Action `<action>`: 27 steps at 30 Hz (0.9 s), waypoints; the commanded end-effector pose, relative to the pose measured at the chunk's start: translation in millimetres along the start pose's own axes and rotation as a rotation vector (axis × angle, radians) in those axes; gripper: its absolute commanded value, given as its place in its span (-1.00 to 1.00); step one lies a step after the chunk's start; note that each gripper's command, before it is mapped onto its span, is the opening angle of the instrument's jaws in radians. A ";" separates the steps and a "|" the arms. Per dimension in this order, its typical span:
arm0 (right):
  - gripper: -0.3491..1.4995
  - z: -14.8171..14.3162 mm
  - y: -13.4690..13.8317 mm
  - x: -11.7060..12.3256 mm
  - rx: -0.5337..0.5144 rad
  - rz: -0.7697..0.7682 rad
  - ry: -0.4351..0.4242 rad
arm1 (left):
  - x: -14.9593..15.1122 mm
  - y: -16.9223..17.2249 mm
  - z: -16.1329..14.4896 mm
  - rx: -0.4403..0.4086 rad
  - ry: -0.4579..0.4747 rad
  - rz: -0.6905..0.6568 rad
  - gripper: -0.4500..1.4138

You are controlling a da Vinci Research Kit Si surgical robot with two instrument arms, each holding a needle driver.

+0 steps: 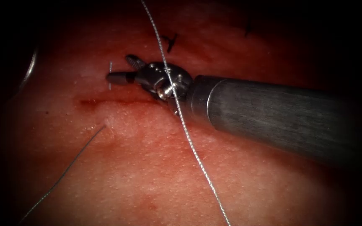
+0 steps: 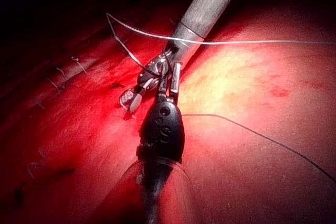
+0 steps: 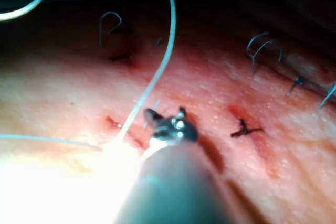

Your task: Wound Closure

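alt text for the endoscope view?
The right gripper hovers open over the tissue just above the cut, holding nothing. A pale thread runs top to bottom across its wrist; a thinner thread end lies lower left.

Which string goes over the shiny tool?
The bright thread running top to bottom crosses the open right tool at its wrist. The thin grey thread lies lower left on the tissue, apart from it.

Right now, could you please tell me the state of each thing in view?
Right end effector: open, empty.
Left end effector: grasp unclear.
Thread: slack, draped over the right tool's wrist.
Cut: unclosed, red fluid along it.
Stitch: knotted.
Curved glint, perhaps the needle: unheld, left of the cut.
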 end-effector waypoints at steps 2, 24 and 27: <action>0.53 1.1 -0.3 0.3 0.008 0.000 0.004 | -0.7 -0.3 0.5 -0.003 0.004 0.001 -1.00; -1.00 0.3 -1.5 2.8 0.016 0.093 0.151 | -1.5 -0.6 0.3 -0.006 0.007 0.005 -1.00; -1.00 -0.8 -1.9 4.9 0.030 0.125 0.173 | -1.7 -0.7 0.3 -0.006 0.007 0.006 -1.00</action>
